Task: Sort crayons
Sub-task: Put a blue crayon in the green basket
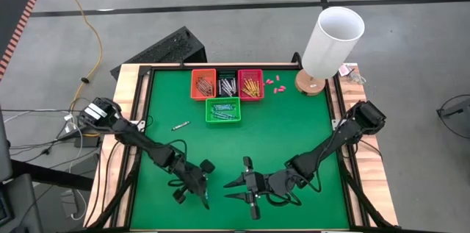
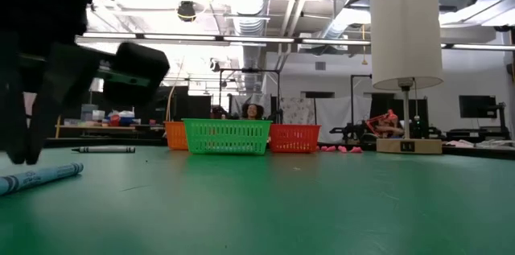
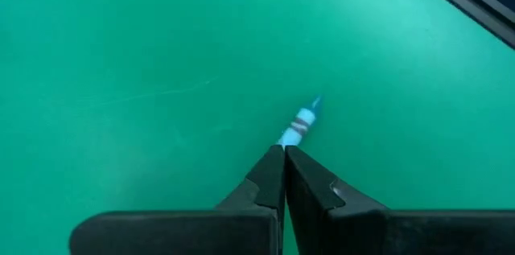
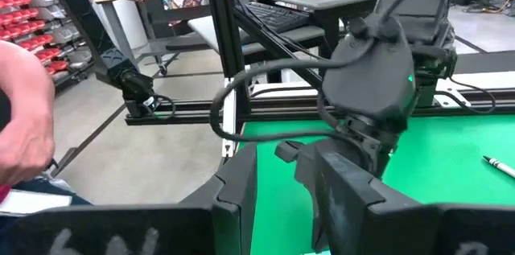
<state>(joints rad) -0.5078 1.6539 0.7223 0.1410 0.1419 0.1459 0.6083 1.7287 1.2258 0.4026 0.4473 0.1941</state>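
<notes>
A blue crayon [image 3: 301, 123] lies flat on the green table [image 1: 294, 137] near its front edge and shows in the low view too [image 2: 42, 178]. My left gripper [image 3: 284, 155] is shut, slanting down, with its tips right at the crayon's near end. To its right, my right gripper [image 1: 244, 187] hangs open and level above the table, pointing at the left arm, with nothing between its fingers. A lone grey crayon [image 1: 181, 125] lies left of centre. Sorted crayons fill the orange [image 1: 203, 84], dark [image 1: 226, 84], red [image 1: 251, 84] and green [image 1: 222, 110] baskets. My left gripper has its shut fingertips [image 3: 273, 166] at the blue crayon's near end [image 3: 288, 137], slanting down from the near left. The crayon lies on the table and points away from the tips. Whether the tips touch it, I cannot tell.
A lamp [image 1: 330, 42] with a white shade stands at the far right corner, with a few pink bits [image 1: 273, 84] beside the baskets. The table has a raised black metal rim [image 1: 132, 93]. A person's hand [image 4: 20, 118] shows beyond the table's left side.
</notes>
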